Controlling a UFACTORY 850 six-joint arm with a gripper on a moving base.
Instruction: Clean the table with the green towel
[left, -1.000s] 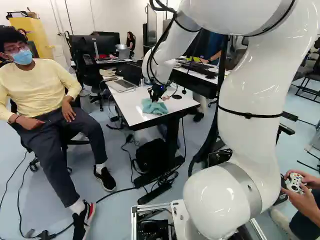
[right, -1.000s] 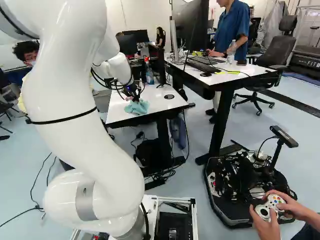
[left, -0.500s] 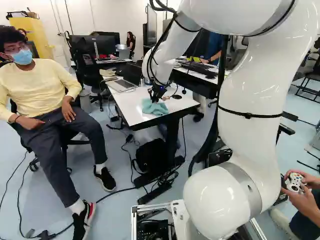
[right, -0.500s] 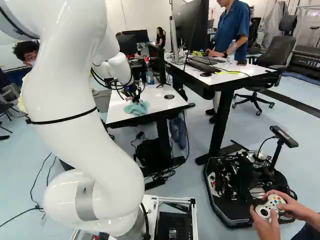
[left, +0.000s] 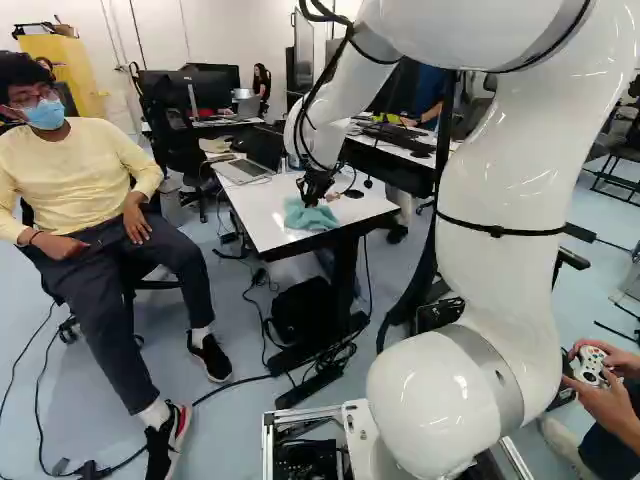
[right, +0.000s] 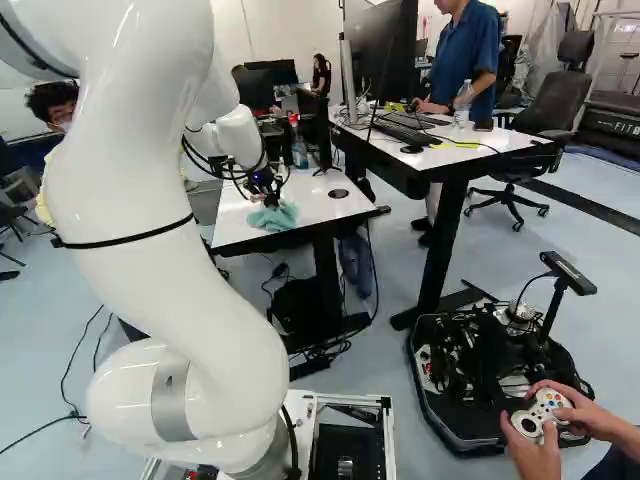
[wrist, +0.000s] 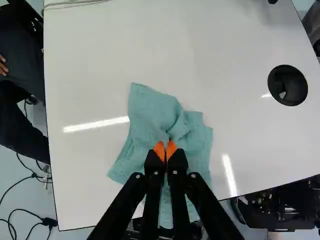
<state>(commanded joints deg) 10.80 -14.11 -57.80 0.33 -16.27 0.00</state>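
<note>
Black two-finger gripper (left: 313, 199) with orange pads is nearly closed, pinching a fold of the crumpled blue-green cloth towel (wrist: 152, 117). Towel lies on the white flat-topped table (wrist: 90, 170), near its base-side edge.

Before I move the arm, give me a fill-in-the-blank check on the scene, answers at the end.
The gripper is closed on a fold of the ____. Its pads are coloured ____. The tabletop beneath is coloured ____. The open computer on that tabletop, in the left base view, is a ____.

Missing words: green towel; orange; white; laptop.
</note>
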